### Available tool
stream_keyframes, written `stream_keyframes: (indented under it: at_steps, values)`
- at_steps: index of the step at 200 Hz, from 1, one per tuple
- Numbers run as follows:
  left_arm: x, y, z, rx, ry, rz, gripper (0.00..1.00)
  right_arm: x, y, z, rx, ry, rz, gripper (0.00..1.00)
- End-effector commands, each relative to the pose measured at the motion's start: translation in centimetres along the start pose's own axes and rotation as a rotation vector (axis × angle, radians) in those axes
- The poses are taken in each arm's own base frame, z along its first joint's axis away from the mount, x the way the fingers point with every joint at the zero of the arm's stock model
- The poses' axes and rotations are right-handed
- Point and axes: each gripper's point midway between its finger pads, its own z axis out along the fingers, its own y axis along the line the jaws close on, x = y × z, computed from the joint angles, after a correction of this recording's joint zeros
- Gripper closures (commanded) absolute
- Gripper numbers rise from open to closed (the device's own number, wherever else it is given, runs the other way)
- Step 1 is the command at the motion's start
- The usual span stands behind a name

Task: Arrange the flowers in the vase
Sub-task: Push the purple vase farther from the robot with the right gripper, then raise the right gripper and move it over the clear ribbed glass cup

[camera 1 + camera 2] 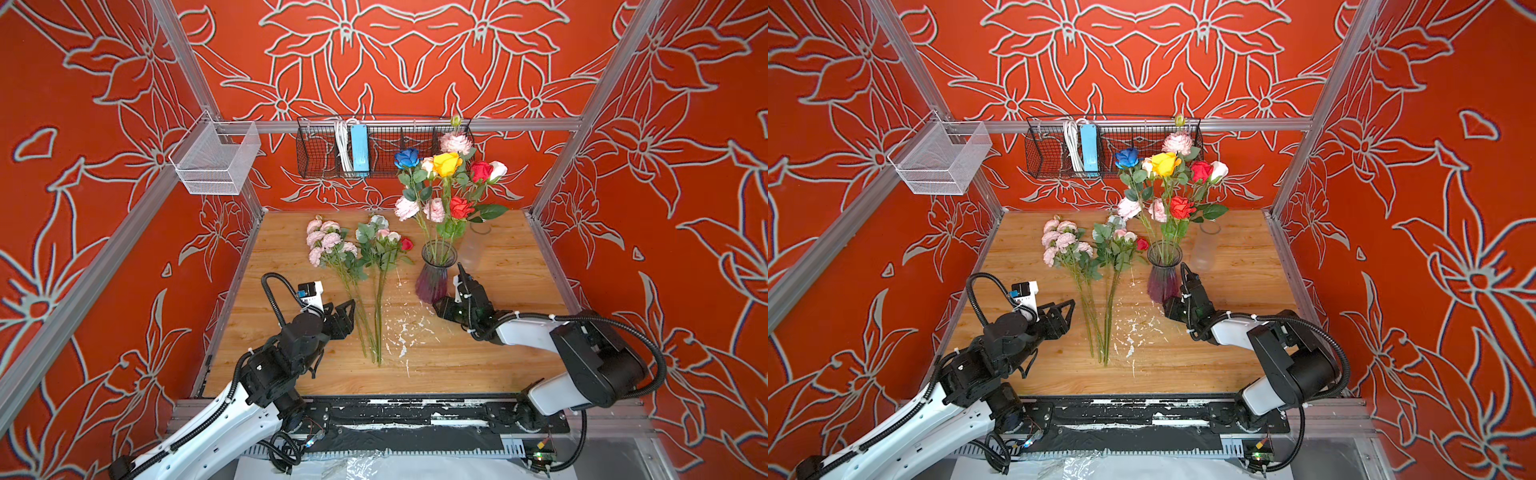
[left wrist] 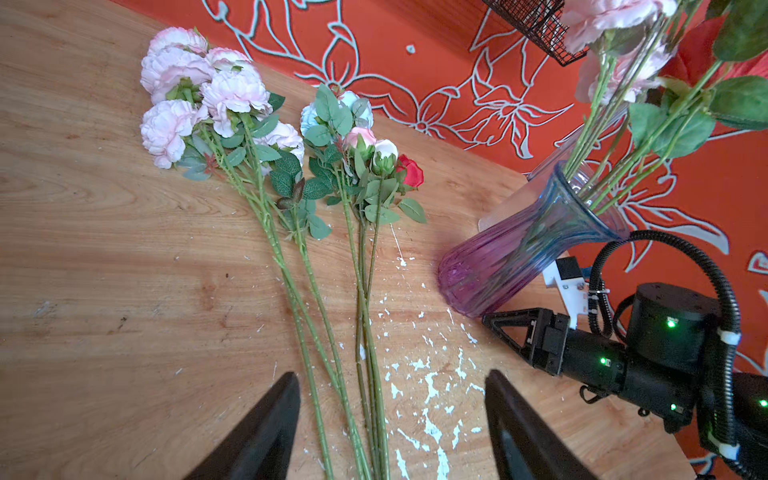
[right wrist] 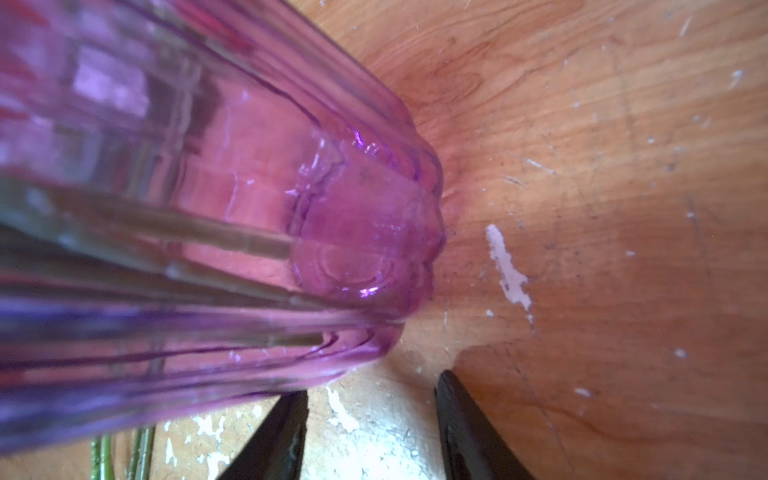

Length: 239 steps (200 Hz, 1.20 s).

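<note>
A purple ribbed glass vase (image 1: 433, 276) (image 1: 1163, 274) (image 2: 505, 257) (image 3: 216, 199) stands on the wooden table (image 1: 498, 353), holding blue, yellow, red, white and pink flowers (image 1: 448, 165) (image 1: 1166, 164). Two bunches of flowers lie flat to its left: a pale pink one (image 1: 329, 244) (image 2: 199, 95) and a mixed one (image 1: 382, 241) (image 2: 365, 149). My left gripper (image 1: 351, 317) (image 1: 1070, 312) (image 2: 390, 376) is open well above the level of their stems (image 2: 328, 365). My right gripper (image 1: 437, 306) (image 1: 1167, 306) (image 3: 374, 384) is open and empty, its tips close beside the vase's base.
A clear plastic cup (image 1: 1204, 249) stands behind the vase to the right. On the back wall hangs a black wire basket (image 1: 316, 153) with a blue power strip (image 1: 359, 149). A white mesh basket (image 1: 216, 162) hangs at the left. White paint flecks (image 1: 403, 328) mark the table.
</note>
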Motion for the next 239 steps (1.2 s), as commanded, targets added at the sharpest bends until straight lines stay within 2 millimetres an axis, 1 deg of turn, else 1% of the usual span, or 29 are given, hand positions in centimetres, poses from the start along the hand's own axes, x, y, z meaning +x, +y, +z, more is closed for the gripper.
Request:
stream_keyframes:
  at_steps: [1, 19, 30, 53, 79, 118, 132, 159, 170, 228, 239]
  values:
    - [0.2, 1.0, -0.1, -0.034, -0.006, -0.006, 0.29, 1.0, -0.7, -0.2, 0.017, 0.03, 0.043, 0.48]
    - [0.3, 1.0, 0.1, -0.032, -0.009, 0.001, 0.29, 0.9, -0.5, -0.5, 0.015, 0.023, 0.042, 0.48]
    - [0.3, 0.9, 0.4, -0.03, -0.013, 0.007, 0.29, 0.8, -0.3, -0.4, 0.01, 0.021, 0.045, 0.48]
    - [0.0, 1.0, 0.8, -0.049, -0.022, 0.011, 0.29, 0.2, -0.4, 0.8, 0.032, 0.015, 0.052, 0.48]
    - [-0.3, 1.1, 0.7, -0.054, -0.04, -0.001, 0.3, -0.5, 0.1, 2.4, 0.023, 0.016, 0.072, 0.48]
    - [-0.4, 1.3, 0.2, -0.048, -0.05, -0.015, 0.3, -1.9, 0.5, 3.7, 0.034, -0.002, 0.059, 0.49]
    - [-0.5, 1.3, 0.1, -0.048, -0.052, -0.012, 0.3, -2.8, 0.6, 4.1, 0.041, -0.009, 0.043, 0.49]
    - [-0.7, 1.2, 0.1, -0.046, -0.058, -0.006, 0.3, -4.3, 0.3, 4.7, 0.062, -0.018, 0.035, 0.49]
    - [-0.7, 1.1, 0.2, -0.045, -0.057, -0.003, 0.3, -4.8, 0.6, 5.0, 0.064, -0.017, 0.007, 0.49]
    - [-1.0, 0.6, 0.4, -0.039, -0.049, 0.009, 0.3, -6.8, 0.1, 6.6, 0.103, 0.014, -0.101, 0.48]
    - [-0.9, 0.6, 0.4, -0.038, -0.049, 0.008, 0.3, -7.2, 0.2, 6.6, 0.098, 0.024, -0.11, 0.49]
